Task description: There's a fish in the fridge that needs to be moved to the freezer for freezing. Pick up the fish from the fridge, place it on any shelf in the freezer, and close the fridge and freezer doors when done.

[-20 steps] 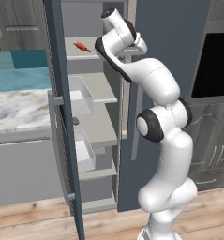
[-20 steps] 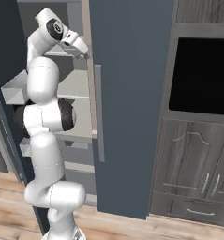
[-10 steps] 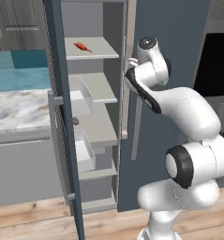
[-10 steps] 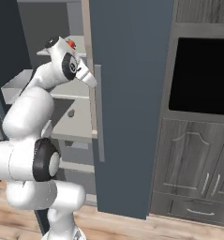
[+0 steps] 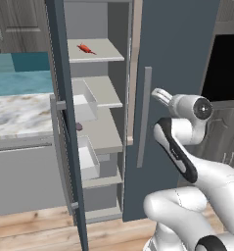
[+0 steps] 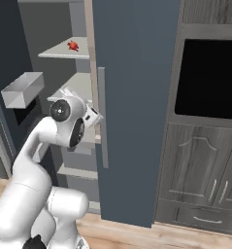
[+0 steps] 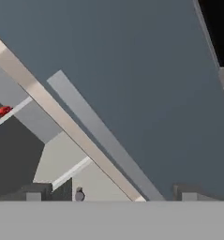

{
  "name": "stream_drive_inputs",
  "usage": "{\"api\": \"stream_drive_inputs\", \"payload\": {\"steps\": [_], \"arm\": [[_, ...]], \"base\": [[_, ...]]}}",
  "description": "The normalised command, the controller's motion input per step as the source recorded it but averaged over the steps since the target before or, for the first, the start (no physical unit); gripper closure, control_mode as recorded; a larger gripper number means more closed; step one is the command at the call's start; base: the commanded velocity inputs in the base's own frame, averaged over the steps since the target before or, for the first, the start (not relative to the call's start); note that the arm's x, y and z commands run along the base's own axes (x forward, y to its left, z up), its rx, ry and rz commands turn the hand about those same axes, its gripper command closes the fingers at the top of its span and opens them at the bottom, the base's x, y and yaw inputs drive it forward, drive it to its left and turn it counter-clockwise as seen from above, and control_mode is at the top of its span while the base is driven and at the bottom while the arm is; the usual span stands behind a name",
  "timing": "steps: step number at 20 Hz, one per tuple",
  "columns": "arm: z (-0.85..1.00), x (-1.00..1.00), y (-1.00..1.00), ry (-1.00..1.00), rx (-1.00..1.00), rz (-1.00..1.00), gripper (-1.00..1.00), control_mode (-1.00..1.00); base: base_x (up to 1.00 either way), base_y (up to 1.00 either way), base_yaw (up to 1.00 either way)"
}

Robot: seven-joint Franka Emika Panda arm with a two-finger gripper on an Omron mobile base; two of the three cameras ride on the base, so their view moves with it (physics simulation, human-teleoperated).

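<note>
Arm dropped from shelf (image 5: 96, 54) w/ slim red fish (image 5: 85, 48) — jaws apart, empty.

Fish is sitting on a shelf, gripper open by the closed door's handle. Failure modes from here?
1. The gripper sits close beside the handle of the closed door; a swing may clip it.
2. The fish lies on the top shelf, well above the gripper, so the reach up past the door edge looks tight.

Flat, even rendered light with no clear source and no glare. Soft shade darkens the open compartment's inner walls (image 5: 118, 59) and the undersides of its shelves (image 6: 64, 51). The hand view is coarser, with blurry, blocky edges.
</note>
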Motion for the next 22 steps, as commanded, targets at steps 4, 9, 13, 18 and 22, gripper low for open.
{"api": "stream_drive_inputs", "payload": {"steps": [4, 9, 13, 18, 22], "arm": [[1.00, -1.00, -0.01, -0.11, 0.00, 0.26, -1.00, -1.00], [0.87, -1.00, 0.00, -0.02, -0.04, 0.26, -1.00, -1.00], [0.20, -1.00, 0.03, -0.14, -0.08, 0.27, -1.00, -1.00], [-0.40, -1.00, 0.62, -0.58, -0.26, 0.13, -1.00, -1.00], [-0.15, -1.00, 0.99, -0.76, -0.27, 0.01, -1.00, -1.00]], "base": [[0.00, 0.00, 0.00], [0.00, 0.00, 0.00], [0.00, 0.00, 0.00], [0.00, 0.00, 0.00], [0.00, 0.00, 0.00]]}}
